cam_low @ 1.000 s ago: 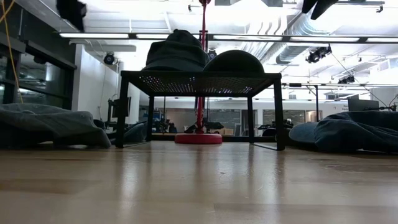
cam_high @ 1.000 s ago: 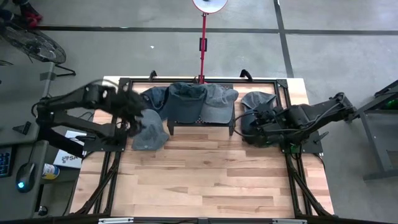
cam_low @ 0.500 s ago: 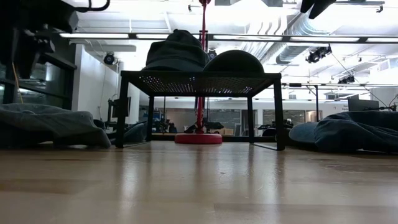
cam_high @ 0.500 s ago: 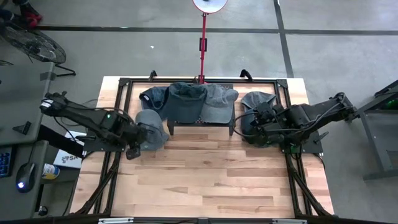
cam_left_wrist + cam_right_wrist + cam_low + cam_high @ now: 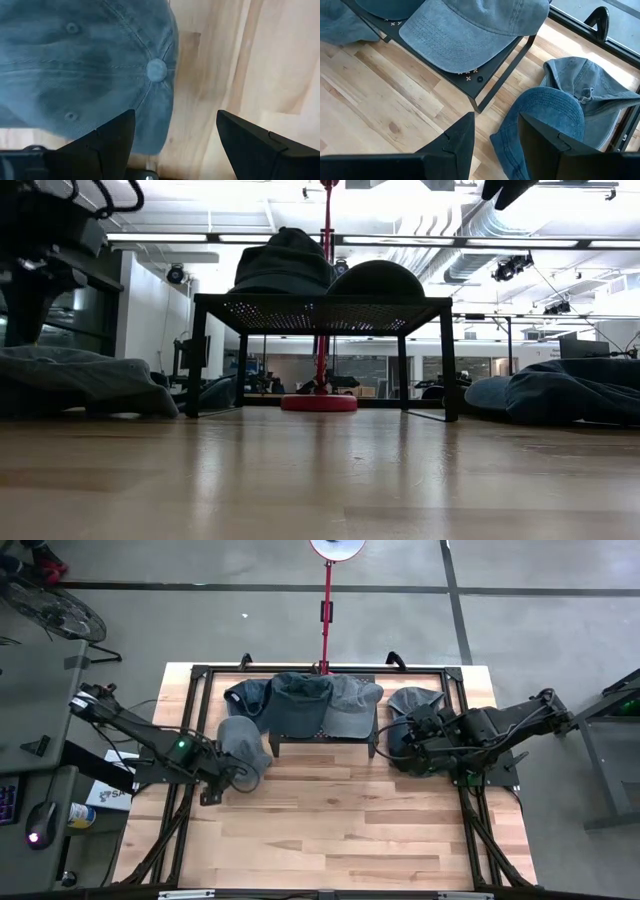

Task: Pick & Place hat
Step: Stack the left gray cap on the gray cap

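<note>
Left wrist view has the left gripper [image 5: 172, 137] spread wide over the hat [image 5: 85, 70] lying on the surface [image 5: 330, 820] — one finger beyond the crown edge, so closing could pinch loose fabric only and slip.

Under my left fingers [image 5: 115, 145], matt black plastic, lies a cap [image 5: 85, 70] of washed blue denim cloth, stitched seams, cloth-covered button. The table [image 5: 330, 830] is pale planked wood with a soft sheen. The rack [image 5: 485, 82] is perforated black metal, matt.
</note>
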You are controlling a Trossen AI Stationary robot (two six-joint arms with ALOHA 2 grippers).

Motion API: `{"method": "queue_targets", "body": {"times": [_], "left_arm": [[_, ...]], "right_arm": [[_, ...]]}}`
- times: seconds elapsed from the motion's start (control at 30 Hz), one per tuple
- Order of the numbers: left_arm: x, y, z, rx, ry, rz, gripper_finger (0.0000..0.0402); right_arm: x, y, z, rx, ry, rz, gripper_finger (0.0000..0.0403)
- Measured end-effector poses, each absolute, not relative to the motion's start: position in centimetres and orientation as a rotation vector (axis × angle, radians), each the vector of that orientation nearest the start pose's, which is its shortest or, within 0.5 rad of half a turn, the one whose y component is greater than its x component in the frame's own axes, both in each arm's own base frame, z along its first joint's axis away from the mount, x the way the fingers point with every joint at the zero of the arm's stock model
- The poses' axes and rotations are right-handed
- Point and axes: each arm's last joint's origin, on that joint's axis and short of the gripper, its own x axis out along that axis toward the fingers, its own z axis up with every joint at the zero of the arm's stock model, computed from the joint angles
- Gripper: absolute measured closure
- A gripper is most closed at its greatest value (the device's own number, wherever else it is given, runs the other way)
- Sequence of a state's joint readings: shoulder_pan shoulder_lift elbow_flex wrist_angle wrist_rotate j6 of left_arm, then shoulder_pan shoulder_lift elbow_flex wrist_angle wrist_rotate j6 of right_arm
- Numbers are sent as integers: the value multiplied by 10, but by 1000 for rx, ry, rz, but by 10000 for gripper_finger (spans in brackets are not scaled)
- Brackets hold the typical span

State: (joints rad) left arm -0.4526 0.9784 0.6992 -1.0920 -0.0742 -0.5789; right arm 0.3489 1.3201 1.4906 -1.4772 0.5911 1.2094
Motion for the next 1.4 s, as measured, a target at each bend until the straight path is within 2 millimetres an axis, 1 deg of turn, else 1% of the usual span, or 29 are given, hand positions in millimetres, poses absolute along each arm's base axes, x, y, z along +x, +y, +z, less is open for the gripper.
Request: {"method": "queue_targets", "body": {"times": [0.3,0.5,0.6,0.67,0.77,0.83,0.93,1.03,1.07,1.1,1.17,1.23,1.3,1.4], "left_arm": [[134,-60,192,-24,1431,165,126],[140,-63,183,1,1470,207,126],[143,-63,178,24,1467,273,128],[145,-63,176,21,1464,319,138],[146,-63,173,-4,1470,369,174],[146,-63,172,-28,1479,388,212],[145,-64,172,-76,1488,404,283],[144,-65,174,-133,1508,388,369],[144,-66,175,-156,1521,374,384],[145,-67,177,-185,1527,360,389],[148,-70,186,-239,1511,332,385],[153,-73,198,-288,1486,286,393],[159,-76,216,-330,1436,241,396],[168,-81,249,-414,1338,189,396]], "right_arm": [[203,57,371,457,843,-815,261],[203,57,371,448,844,-813,261],[203,57,371,449,844,-813,261],[203,57,371,449,844,-813,261],[203,57,371,449,844,-813,261],[203,57,371,449,844,-812,261],[203,57,371,450,844,-812,261],[203,57,371,449,845,-812,261],[203,57,371,450,845,-812,261],[203,57,371,450,845,-812,261],[203,57,371,450,844,-812,261],[203,57,371,451,844,-811,261],[203,57,371,452,844,-811,261],[203,57,371,453,845,-810,261]]}}
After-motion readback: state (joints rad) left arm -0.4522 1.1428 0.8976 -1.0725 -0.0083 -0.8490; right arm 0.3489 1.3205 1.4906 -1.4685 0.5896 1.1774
